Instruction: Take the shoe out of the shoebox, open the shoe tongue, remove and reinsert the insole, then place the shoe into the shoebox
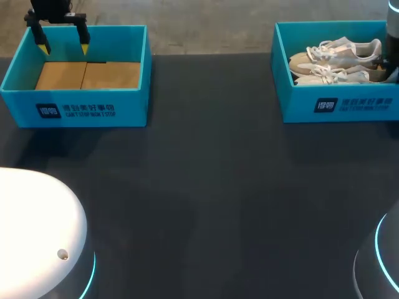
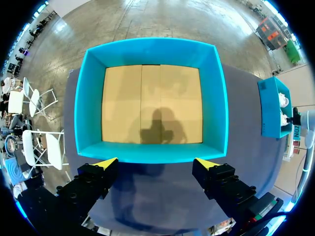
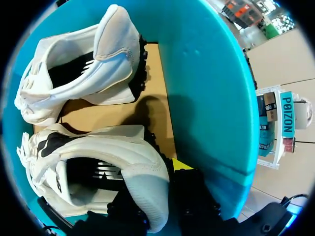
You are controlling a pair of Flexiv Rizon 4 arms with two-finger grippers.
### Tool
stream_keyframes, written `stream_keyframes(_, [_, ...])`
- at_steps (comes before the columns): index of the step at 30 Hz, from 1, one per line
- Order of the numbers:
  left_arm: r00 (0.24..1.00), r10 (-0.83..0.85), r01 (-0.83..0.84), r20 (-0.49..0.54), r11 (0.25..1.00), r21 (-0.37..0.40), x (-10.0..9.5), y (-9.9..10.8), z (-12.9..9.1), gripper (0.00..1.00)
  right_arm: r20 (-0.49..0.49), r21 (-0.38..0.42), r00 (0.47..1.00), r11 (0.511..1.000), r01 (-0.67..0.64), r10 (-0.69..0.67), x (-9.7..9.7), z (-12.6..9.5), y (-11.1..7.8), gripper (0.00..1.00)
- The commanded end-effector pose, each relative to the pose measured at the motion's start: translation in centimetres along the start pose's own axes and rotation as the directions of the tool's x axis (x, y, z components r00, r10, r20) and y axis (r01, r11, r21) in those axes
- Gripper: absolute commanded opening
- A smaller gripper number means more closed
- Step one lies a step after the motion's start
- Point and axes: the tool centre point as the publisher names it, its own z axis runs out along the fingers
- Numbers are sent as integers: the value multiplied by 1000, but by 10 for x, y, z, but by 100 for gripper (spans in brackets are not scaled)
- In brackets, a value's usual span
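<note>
Nothing done: white lace-up sneaker (image 3: 98, 162) in teal cardboard shoebox (image 1: 336, 106) | my left gripper (image 2: 156, 162) spread wide | right gripper (image 3: 170, 184) at sneaker heel, I can't tell its grip

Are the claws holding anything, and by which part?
The left claw, open, holds nothing. The right claw is at the heel of one shoe; whether it grips cannot be told.

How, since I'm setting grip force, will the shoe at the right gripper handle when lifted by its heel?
The shoe likely squashes: its heel collar looks padded. Probably light, a low fabric sneaker. Its loose laces could snag the second shoe alongside.
</note>
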Motion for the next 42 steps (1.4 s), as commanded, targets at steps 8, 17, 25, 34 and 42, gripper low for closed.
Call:
stream_keyframes(8, [1000, 0, 0, 1, 1000, -1, 0, 0, 0, 100, 12, -28, 1000, 1000, 0, 1, -17, -69, -13, 0])
stream_keyframes(17, [1000, 0, 0, 1, 1000, -1, 0, 0, 0, 100, 5, -56, 1000, 998, 0, 0, -19, -124, -22, 0])
stream_keyframes(25, [1000, 0, 0, 1, 1000, -1, 0, 0, 0, 100, 39, -87, 999, 996, -4, 7, -21, -159, -25, 0])
stream_keyframes(34, [1000, 0, 0, 1, 1000, -1, 0, 0, 0, 100, 78, -82, 997, 997, 5, 1, -24, -184, -29, 0])
stream_keyframes(42, [1000, 0, 0, 1, 1000, -1, 0, 0, 0, 100, 78, -84, 997, 996, 9, -2, -19, -193, -32, 0])
